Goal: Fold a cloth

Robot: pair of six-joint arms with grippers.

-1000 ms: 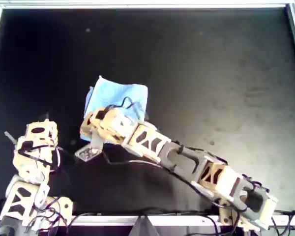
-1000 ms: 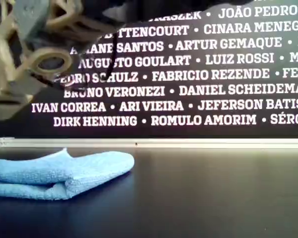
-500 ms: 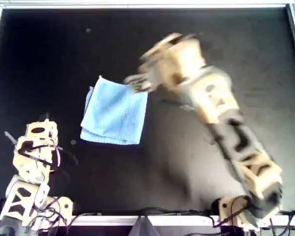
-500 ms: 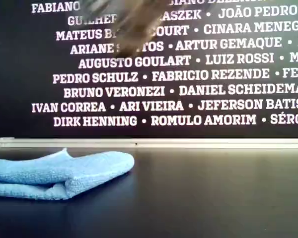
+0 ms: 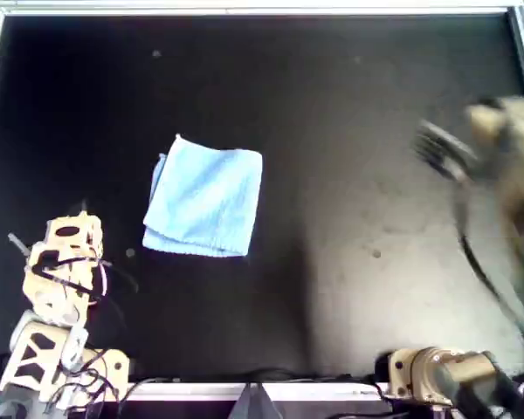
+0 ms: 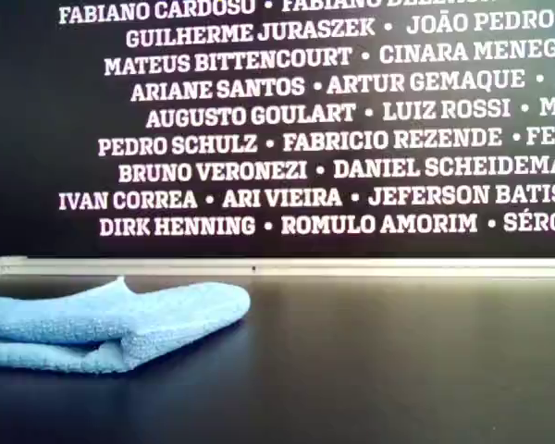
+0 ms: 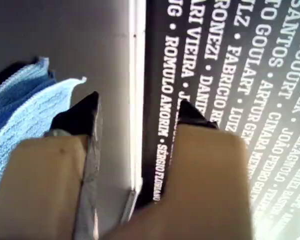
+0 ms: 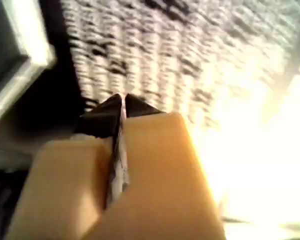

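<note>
my first gripper (image 7: pixel 135 112): jaws spread, empty, touching nothing, the cloth (image 7: pixel 25 107) just beside one tip | my second gripper (image 8: pixel 121 105): jaws pressed together, nothing between | cloth (image 5: pixel 205 197): folded, flat on black table (image 5: pixel 349 131), well apart from blurred arm (image 5: pixel 498 166)

Arm (image 5: pixel 506 148) swung off the cloth (image 5: pixel 205 199) to overhead 3 o'clock edge (blurred), gone from exterior view.
</note>
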